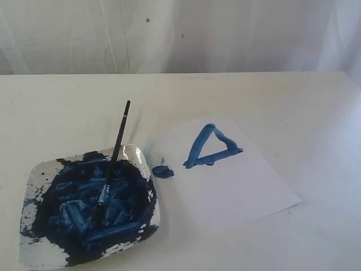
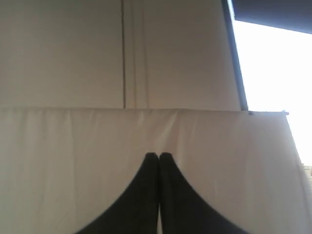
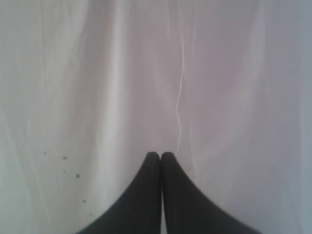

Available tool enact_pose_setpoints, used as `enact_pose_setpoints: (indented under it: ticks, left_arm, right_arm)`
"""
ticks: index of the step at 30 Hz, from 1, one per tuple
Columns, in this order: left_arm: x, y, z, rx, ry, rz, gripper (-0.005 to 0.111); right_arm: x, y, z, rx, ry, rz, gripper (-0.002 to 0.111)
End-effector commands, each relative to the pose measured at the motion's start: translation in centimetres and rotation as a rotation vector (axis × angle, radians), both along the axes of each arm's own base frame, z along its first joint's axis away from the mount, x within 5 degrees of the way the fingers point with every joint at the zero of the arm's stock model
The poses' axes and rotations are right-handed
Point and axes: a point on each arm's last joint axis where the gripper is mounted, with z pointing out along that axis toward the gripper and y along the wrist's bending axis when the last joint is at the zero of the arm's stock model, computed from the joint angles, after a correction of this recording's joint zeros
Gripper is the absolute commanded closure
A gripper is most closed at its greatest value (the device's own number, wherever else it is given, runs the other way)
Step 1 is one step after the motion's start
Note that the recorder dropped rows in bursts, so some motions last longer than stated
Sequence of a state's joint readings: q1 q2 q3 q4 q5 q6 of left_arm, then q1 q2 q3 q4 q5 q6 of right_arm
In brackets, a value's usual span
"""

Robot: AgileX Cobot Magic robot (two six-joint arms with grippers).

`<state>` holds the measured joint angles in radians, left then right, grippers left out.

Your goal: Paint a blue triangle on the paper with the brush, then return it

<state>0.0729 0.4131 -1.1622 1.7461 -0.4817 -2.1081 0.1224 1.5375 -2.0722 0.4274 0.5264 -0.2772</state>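
On white paper (image 1: 237,189): thick, uneven blue triangle (image 1: 198,148) outline.

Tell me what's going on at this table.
Nothing is being handled right now. A blue triangle is painted on the paper, and the brush lies in the paint-smeared plate, bristles in the paint and handle sticking out over the rim. A blue blob sits by the paper's edge near the plate. The left gripper and right gripper are both shut, empty and away from the table. The job looks done.
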Motion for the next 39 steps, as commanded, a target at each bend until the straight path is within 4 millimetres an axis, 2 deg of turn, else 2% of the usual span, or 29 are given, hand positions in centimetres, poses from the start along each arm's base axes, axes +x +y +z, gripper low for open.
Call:
enact_pose_setpoints:
  ticks: [1,4,8,14,34,37,39]
  left_arm:
    - [1.9,1.2,-1.6,-0.095,0.059,0.075,0.107]
    - [3.3,2.2,-3.0,-0.166,0.106,0.154,0.107]
    - [4.7,2.9,-4.7,-0.208,0.159,0.210,0.107]
    - [5.0,2.9,-5.1,-0.203,0.175,0.206,0.107]
    - [5.0,2.9,-5.1,-0.200,0.175,0.205,0.107]
    - [5.5,3.1,-5.7,-0.153,0.190,0.274,0.107]
    - [6.5,3.6,-7.2,-0.185,0.250,0.302,0.107]
  right_arm:
    - [0.9,-0.6,0.4,0.053,-0.079,-0.060,0.108]
    - [2.4,-0.3,-0.7,0.068,-0.040,-0.055,0.108]
    - [4.1,0.3,-3.0,0.097,0.126,-0.010,0.108]
    - [5.0,0.7,-5.0,0.081,0.275,0.024,0.108]
    - [4.9,0.8,-5.1,0.077,0.288,0.027,0.108]
    - [4.9,0.8,-5.1,0.077,0.288,0.027,0.108]
    - [4.9,0.8,-5.1,0.077,0.288,0.027,0.108]
